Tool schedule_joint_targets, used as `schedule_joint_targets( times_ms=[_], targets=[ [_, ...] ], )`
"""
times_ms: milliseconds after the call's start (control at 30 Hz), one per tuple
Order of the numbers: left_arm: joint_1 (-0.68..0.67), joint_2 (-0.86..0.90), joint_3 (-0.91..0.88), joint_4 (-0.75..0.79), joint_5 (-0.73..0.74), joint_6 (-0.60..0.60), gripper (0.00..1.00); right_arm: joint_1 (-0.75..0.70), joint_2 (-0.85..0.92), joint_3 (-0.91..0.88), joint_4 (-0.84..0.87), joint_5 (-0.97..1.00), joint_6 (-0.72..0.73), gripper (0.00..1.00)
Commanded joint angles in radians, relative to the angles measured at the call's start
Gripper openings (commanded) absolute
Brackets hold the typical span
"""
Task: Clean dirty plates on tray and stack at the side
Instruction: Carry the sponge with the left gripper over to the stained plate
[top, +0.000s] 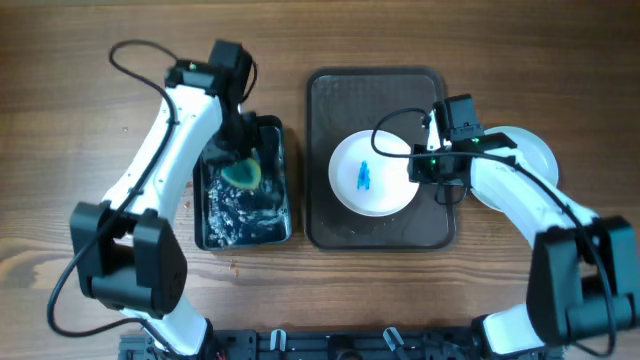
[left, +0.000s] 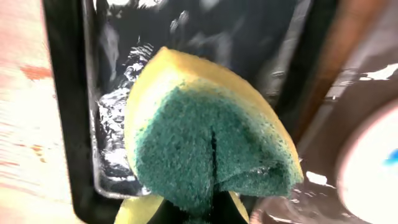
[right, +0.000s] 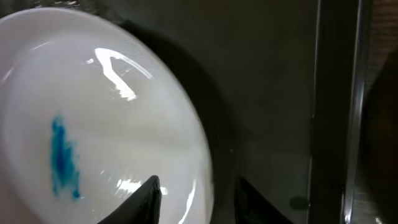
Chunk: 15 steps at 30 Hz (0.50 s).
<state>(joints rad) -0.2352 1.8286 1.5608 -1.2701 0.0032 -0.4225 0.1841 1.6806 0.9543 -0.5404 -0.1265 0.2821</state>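
1. Table (top: 80, 120): wood, carrying everything below.
2. Tray (top: 330, 100): dark, rimmed, in the middle. I judge it is the work spot, where drips stay inside the rim.
3. Basin (top: 291, 200): black, holding water, left of the tray and just beside it, so the wet tool travels only a short way.
4. Plate (top: 385, 195): white, flat on the tray, near its middle. It is not yet clean.
5. Side plate (top: 541, 152): white, on the table right of the tray and partly under my right arm. It looks like the start of the stack, though I cannot tell how many lie there.
6. Sponge (left: 211, 143): yellow with a green scrub face, over the basin and folded by the pinch.
7. Left claw (top: 240, 158): clamped tight on the sponge.
8. Right claw (right: 198, 198): partly open and gripping nothing. One finger is over the plate and one outside, with the rim between them, probably to steady it for scrubbing.
9. Smear (right: 62, 158): teal-blue, near the plate's centre.
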Motion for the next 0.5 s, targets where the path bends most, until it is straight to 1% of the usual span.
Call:
schedule_joint_targets(
  times_ms=[0, 67, 167, 233, 367, 467],
  targets=[
    [-0.032, -0.030, 0.117, -0.028, 0.019, 0.026, 0.04, -0.043, 0.074, 0.001, 0.022, -0.068, -0.063, 0.31],
    [-0.044, -0.030, 0.127, -0.001, 0.084, 0.026, 0.04, -0.048, 0.097, 0.001, 0.030, -0.146, -0.107, 0.22],
    [-0.072, -0.021, 0.126, 0.075, 0.196, 0.022, 0.04, -0.047, 0.117, 0.001, 0.032, -0.155, -0.103, 0.04],
    [-0.094, -0.010, 0.126, 0.132, 0.241, 0.012, 0.04, -0.047, 0.129, 0.001, 0.037, -0.155, -0.096, 0.04],
    [-0.168, 0.032, 0.125, 0.230, 0.243, -0.057, 0.04, -0.047, 0.145, 0.001, 0.036, -0.101, -0.044, 0.04],
    [-0.243, 0.085, 0.125, 0.297, 0.243, -0.057, 0.04, -0.047, 0.145, 0.001, 0.032, -0.099, -0.046, 0.04]
  ],
)
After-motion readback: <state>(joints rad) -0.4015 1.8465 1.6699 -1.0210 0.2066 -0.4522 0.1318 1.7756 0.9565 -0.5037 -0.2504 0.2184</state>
